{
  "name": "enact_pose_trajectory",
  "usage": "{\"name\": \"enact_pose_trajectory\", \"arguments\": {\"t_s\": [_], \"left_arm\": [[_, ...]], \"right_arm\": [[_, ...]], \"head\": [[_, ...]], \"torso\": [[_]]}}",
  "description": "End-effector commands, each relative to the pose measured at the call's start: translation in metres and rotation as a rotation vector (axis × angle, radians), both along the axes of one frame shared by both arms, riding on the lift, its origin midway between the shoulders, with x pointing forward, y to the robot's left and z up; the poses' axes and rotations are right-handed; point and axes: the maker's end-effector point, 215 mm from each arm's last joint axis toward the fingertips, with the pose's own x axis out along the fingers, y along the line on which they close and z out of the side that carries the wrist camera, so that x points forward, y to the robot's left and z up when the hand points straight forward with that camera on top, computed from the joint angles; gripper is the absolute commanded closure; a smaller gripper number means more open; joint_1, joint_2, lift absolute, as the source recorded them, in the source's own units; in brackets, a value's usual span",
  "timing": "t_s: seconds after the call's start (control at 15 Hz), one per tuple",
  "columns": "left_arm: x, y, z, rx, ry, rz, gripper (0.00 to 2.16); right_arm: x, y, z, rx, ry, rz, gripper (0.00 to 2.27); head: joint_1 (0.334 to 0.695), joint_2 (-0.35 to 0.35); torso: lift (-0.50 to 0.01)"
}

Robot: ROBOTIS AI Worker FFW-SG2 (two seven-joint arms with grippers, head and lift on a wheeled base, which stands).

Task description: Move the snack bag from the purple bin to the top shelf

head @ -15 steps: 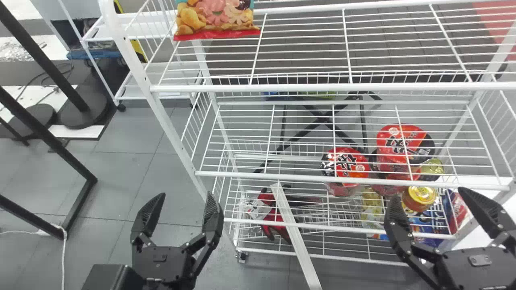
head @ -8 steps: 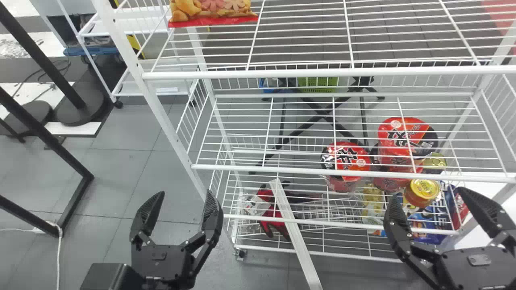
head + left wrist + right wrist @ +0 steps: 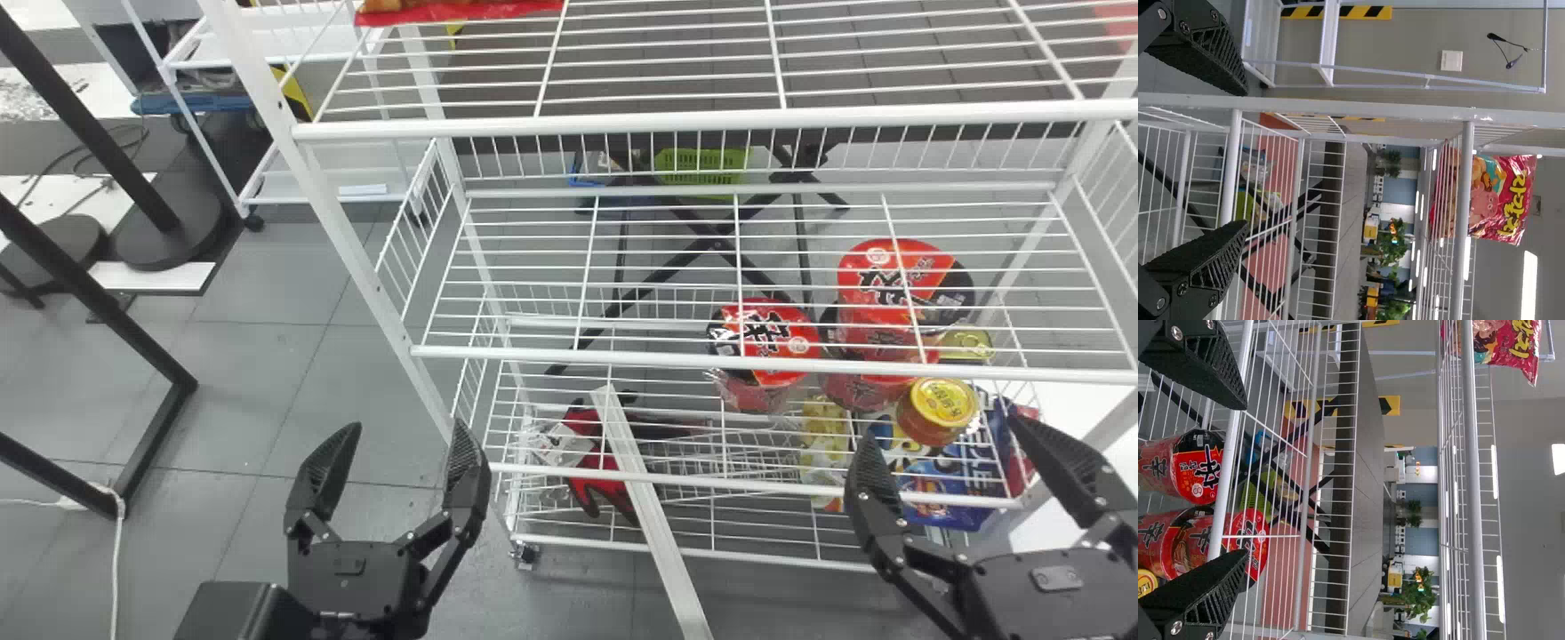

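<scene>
Standing on the top shelf [image 3: 667,121]: snack bag [image 3: 1505,200].

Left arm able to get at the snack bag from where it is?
Probably not straight from here: the left gripper sits lower than the snack bag, with the shelf's front rail between. Raised over that rail, likely yes: jaws apart, bag's upper part clear above it.

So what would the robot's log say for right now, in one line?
snack bag: on top shelf | left gripper: open, empty | right gripper: open, empty
</scene>
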Motion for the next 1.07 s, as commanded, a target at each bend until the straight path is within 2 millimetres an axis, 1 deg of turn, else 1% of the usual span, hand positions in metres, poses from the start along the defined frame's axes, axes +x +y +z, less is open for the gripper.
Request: {"name": "enact_pose_trajectory", "arguments": {"t_s": [0.0, 0.33, 0.53, 1.0], "left_arm": [[-0.0002, -0.0016, -0.0009, -0.004, 0.002, 0.0, 0.13], [0.0011, -0.0042, -0.0029, -0.003, 0.003, -0.005, 0.13], [0.0031, -0.0099, -0.0044, 0.0, 0.008, -0.015, 0.13], [0.0055, -0.0111, -0.0043, 0.001, 0.009, -0.018, 0.13]], "right_arm": [[-0.0014, 0.0011, 0.0015, -0.005, -0.003, 0.003, 0.01], [-0.0029, 0.0015, 0.0036, -0.01, -0.006, 0.006, 0.01], [-0.0034, 0.0008, 0.0028, -0.015, -0.004, 0.008, 0.01], [-0.0022, 0.0007, 0.0023, -0.021, -0.002, 0.011, 0.01]], "head": [[0.695, 0.156], [0.695, 0.155], [0.695, 0.149], [0.695, 0.139]], "torso": [[-0.332], [-0.351], [-0.363], [-0.392]]}}
